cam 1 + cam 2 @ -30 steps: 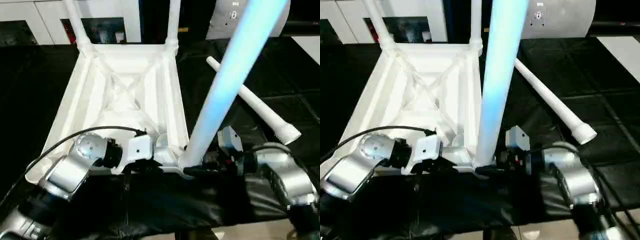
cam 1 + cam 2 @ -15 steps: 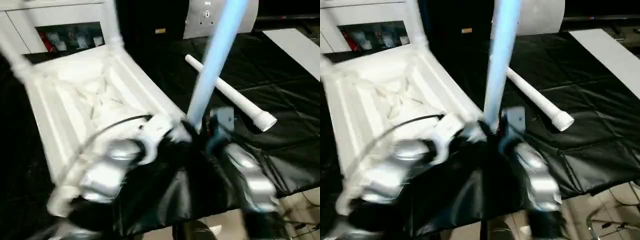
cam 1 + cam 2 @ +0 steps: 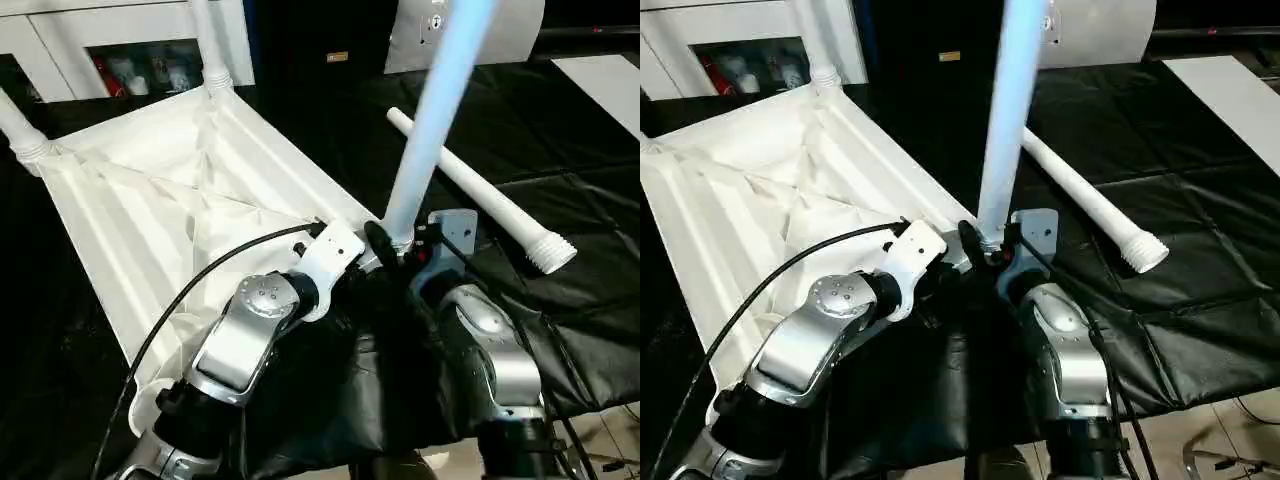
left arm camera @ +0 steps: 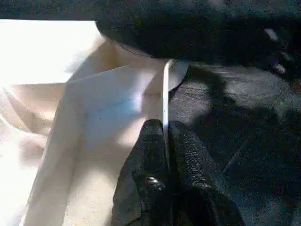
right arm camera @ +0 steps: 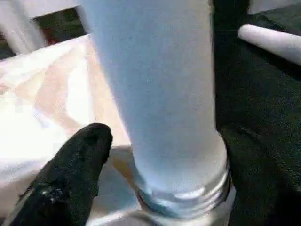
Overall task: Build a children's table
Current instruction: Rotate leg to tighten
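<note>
Left wrist view: left gripper (image 4: 165, 141) clamped on the upturned white plastic table's thin rim (image 4: 165, 89). Right wrist view: right gripper (image 5: 155, 160), unclenched, flanks the upright white tapered leg (image 5: 160, 94) at frame centre.

lab: black mats (image 3: 560, 150) (white cabinets (image 3: 60, 40) behind)

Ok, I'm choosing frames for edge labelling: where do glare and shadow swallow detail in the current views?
Left wrist view: the table top burns out to blank white away from the left tool, while the black cloth sinks into shadow. Right wrist view: the upright leg is evenly lit, its thread readable. Left eye view: the ribs stay visible; the leg carries a bright sheen.
</note>
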Robot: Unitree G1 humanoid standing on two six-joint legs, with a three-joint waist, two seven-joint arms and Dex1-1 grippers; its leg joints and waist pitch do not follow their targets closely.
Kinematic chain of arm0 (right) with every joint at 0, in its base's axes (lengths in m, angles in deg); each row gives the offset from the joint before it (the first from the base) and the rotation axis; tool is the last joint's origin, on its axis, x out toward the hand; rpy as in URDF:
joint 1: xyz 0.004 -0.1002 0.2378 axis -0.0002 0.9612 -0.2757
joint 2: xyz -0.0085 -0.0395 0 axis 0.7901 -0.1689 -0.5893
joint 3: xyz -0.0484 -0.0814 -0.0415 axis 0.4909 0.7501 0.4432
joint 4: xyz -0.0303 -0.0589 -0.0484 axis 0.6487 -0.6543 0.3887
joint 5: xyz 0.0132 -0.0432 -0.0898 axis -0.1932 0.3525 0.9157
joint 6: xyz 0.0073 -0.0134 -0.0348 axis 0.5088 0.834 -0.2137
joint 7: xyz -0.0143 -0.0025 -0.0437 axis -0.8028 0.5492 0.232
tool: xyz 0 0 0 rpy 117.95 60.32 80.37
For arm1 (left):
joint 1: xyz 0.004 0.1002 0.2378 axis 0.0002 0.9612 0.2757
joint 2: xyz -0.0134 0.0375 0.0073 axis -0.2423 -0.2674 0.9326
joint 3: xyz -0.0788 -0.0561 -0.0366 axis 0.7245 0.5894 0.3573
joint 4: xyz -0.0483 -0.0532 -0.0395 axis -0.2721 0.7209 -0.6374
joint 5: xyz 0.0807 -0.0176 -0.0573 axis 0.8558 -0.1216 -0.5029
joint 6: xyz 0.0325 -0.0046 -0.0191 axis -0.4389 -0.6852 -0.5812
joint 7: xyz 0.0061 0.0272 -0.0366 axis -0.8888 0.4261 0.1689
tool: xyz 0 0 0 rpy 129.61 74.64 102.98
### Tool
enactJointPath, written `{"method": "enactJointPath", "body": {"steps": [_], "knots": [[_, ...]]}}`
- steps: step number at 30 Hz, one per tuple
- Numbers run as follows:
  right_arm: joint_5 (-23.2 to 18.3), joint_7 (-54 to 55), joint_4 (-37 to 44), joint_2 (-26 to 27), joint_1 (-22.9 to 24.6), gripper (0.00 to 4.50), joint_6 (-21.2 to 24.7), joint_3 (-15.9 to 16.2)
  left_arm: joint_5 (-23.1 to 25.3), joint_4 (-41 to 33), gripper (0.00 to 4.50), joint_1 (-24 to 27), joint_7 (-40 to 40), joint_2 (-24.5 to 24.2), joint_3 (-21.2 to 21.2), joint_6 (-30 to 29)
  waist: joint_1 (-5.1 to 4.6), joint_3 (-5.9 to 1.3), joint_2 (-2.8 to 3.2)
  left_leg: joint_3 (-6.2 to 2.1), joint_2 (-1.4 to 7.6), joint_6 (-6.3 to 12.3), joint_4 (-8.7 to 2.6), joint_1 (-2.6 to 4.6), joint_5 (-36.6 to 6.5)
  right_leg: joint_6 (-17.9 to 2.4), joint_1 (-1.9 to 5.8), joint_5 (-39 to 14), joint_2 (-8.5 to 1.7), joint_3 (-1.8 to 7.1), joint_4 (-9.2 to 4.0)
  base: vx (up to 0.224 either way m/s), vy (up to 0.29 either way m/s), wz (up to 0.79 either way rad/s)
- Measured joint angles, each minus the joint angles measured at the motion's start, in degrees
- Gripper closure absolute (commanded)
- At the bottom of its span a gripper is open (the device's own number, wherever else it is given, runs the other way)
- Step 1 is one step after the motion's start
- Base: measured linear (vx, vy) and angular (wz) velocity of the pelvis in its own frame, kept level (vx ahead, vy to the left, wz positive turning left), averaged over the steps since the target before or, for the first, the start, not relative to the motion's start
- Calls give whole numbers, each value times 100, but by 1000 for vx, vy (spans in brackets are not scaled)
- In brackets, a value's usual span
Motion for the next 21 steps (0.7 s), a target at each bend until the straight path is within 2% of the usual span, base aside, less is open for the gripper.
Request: {"method": "enactJointPath", "body": {"steps": [3, 4, 5, 7, 9, 12, 14, 17, 21], "knots": [[-213, -417, 25, -243, 141, 3, -21, -86, -18, 1, 450, -58, 92, -96, -50, -5, 27, -1, 2, 1, 0, 0, 6, -7, 0, -20, -4, 12, -1, 0, 1, 0, 0, 0], [-318, -609, 62, -378, 183, 0, -8, -118, -61, 9, 406, -64, 118, -93, -22, -11, 31, -1, 1, 1, 0, 0, 8, -10, 0, -31, -4, 18, -1, 0, 0, 0, 0, 0], [-433, -832, 141, -546, 238, 0, 40, -151, -121, 10, 395, -64, 164, -88, 13, -28, 47, -2, 4, 2, 0, 1, 8, -13, -1, -31, -6, 19, -3, 0, 0, 0, 0, 0], [-688, -1315, 342, -901, 343, 0, 201, -246, -351, 12, 395, -57, 274, -49, 163, -5, 77, -2, 2, 2, 1, 2, 9, -15, -1, -31, -8, 18, -2, -1, 0, 0, 0, 0], [-901, -1691, 468, -1090, 356, 0, 237, -286, -469, 11, 361, -55, 293, 3, 267, 45, 80, -2, 3, 3, 1, 3, 11, -15, -1, -31, -8, 18, -2, -1, 2, 0, 0, 0], [-1341, -2382, 658, -1455, 388, 0, 287, -327, -767, -26, 343, 15, 328, 162, 449, 373, 93, -2, 2, 2, 4, 4, 23, -15, -1, -31, -8, 19, -1, -4, 6, 0, 0, 0], [-1624, -2754, 783, -1597, 390, 0, 418, -333, -935, -126, 343, 71, 455, 154, 510, 375, 90, -2, 1, 1, 5, 4, 28, -14, 0, -22, -7, 13, -1, -5, 12, 0, 0, 0], [-1991, -3154, 952, -1728, 335, 0, 616, -334, -1060, -373, 343, 203, 674, -128, 567, 367, 95, -3, 0, 0, 7, 5, 39, -11, 0, 0, -8, 0, -1, -6, 29, 0, 0, 0], [-2253, -3438, 978, -1834, 128, 0, 814, -313, -1068, -698, 343, 546, 1054, -1008, 772, 290, 93, 3, -19, -2, 9, 7, 51, -8, 4, 1, -8, 0, 1, -6, 39, 0, 0, 0]]}}
